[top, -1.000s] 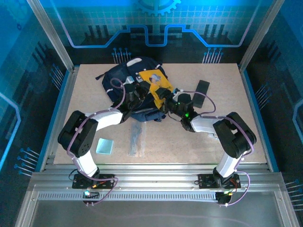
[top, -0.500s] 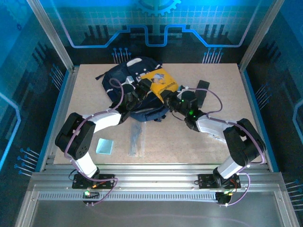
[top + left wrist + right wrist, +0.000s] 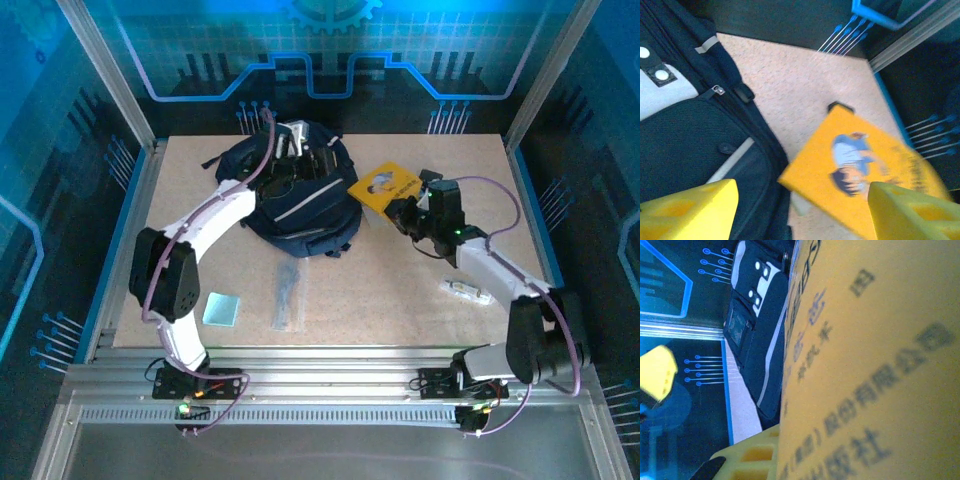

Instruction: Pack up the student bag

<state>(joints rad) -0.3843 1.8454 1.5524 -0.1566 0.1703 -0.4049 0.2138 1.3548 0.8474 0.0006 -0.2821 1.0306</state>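
Note:
The student bag (image 3: 300, 205), dark navy with pale trim, lies at the back middle of the table. In the left wrist view the student bag (image 3: 687, 130) lies on the left. My left gripper (image 3: 312, 158) hangs over the bag's far end, and its yellow fingers (image 3: 692, 210) stand wide apart with nothing between them. A yellow book (image 3: 384, 187) with a cartoon cover is lifted just right of the bag, with my right gripper (image 3: 408, 208) shut on its near edge. The book (image 3: 870, 365) lies across one yellow finger (image 3: 747, 462), and the other finger is hidden behind it.
A pale blue card (image 3: 221, 308) and a grey strip (image 3: 287, 295) lie near the front left. A small white item (image 3: 464, 290) rests at the right beside my right arm. A black flat object (image 3: 432, 181) sits behind the right gripper.
My right gripper closed on the yellow book and carried it from the bag's top off to the right. The left gripper opened and rose a little over the bag.

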